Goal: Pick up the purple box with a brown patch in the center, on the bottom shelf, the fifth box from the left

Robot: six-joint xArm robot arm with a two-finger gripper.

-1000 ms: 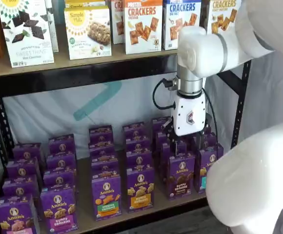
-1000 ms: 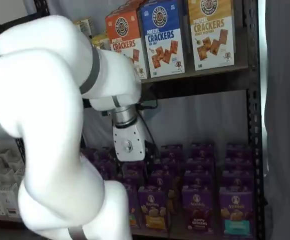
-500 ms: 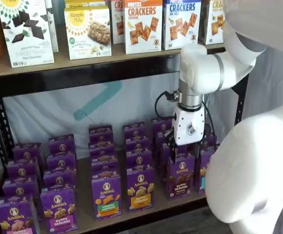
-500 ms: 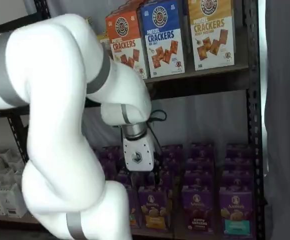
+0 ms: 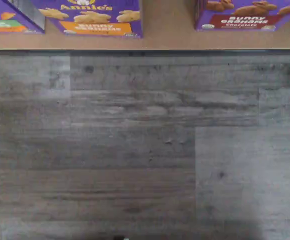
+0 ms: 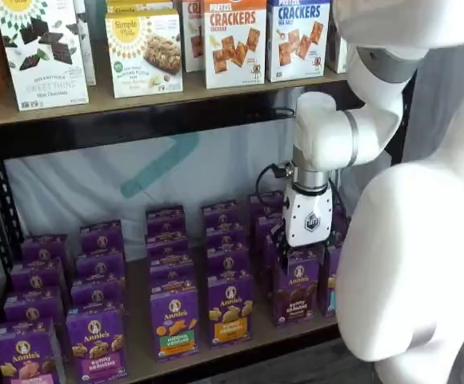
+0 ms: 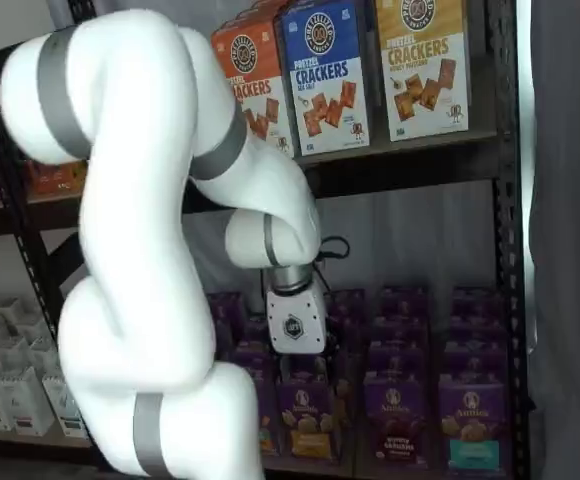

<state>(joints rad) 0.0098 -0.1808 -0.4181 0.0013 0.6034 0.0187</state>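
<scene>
Hovering in front of the shelf, we keep the gripper [image 6: 296,251] with fingers spread wide, ready to straddle the purple box [image 6: 297,288], which stands upright at the front edge of the bottom shelf [image 6: 140,356], untouched, beside an orange-patch carton [image 6: 230,310].

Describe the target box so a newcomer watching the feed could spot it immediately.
Look at the bottom shelf, front row of purple cartons. The purple box stands ahead of the tool, to its right. Its centre patch is dark brown, unlike the yellow-orange carton beside it.
</scene>
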